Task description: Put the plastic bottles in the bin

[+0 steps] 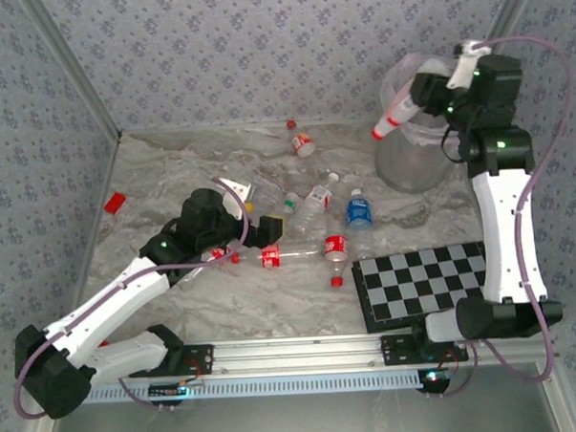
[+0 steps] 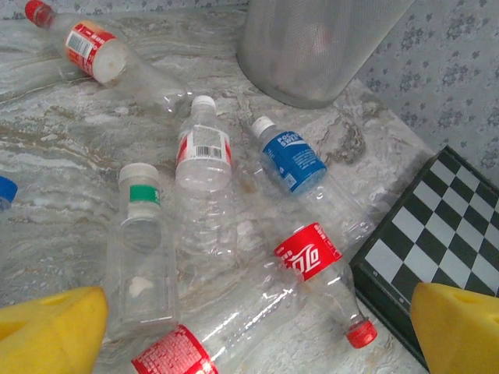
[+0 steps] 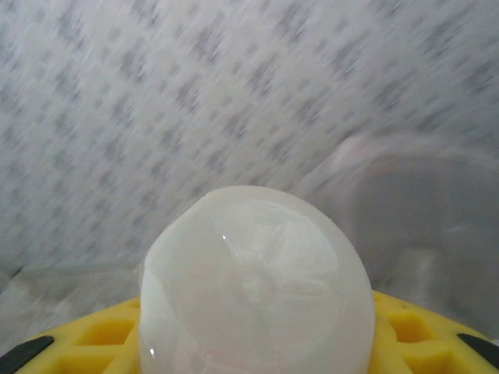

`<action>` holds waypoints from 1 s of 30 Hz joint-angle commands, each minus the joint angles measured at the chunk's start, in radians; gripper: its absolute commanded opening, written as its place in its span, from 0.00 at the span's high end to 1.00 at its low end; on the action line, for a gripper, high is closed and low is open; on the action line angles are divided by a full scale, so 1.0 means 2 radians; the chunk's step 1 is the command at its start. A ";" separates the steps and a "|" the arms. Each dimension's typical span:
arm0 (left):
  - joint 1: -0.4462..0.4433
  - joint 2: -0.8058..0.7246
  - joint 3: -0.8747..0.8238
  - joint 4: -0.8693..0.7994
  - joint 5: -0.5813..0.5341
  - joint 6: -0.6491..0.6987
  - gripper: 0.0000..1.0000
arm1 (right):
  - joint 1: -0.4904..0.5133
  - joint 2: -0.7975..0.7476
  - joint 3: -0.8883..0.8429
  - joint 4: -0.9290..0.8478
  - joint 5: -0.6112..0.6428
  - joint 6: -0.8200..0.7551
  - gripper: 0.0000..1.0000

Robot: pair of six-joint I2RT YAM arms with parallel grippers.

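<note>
A milky-white, red-capped bottle (image 1: 396,114) juts from the right gripper (image 1: 432,93), clamped on it by the bin (image 1: 410,168); the left gripper (image 2: 253,335) gapes empty over scattered bottles (image 2: 204,156).

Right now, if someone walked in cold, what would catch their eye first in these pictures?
The right pincer holds a red-capped bottle up at the rim of the tall bin, at the far right of the table. Mid-table lies a jumble of loose bottles, with the left pincer wide open just above them. A checkerboard sits at the near right.
</note>
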State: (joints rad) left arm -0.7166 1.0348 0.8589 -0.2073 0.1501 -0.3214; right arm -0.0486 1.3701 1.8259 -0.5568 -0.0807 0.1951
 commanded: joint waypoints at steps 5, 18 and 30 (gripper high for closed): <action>-0.004 -0.028 -0.008 -0.014 -0.012 0.009 0.01 | -0.022 0.074 0.107 -0.017 0.121 -0.075 0.71; -0.004 -0.088 -0.001 -0.092 -0.040 -0.012 0.01 | 0.001 0.243 0.251 -0.159 0.184 -0.118 0.74; -0.004 -0.107 -0.009 -0.110 -0.037 -0.006 0.01 | 0.004 0.275 0.181 -0.144 0.178 -0.105 0.76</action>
State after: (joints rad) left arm -0.7166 0.8391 0.8509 -0.4000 0.0807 -0.3336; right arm -0.0402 1.8919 2.1876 -0.8440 0.2733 -0.0196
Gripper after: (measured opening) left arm 0.989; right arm 0.417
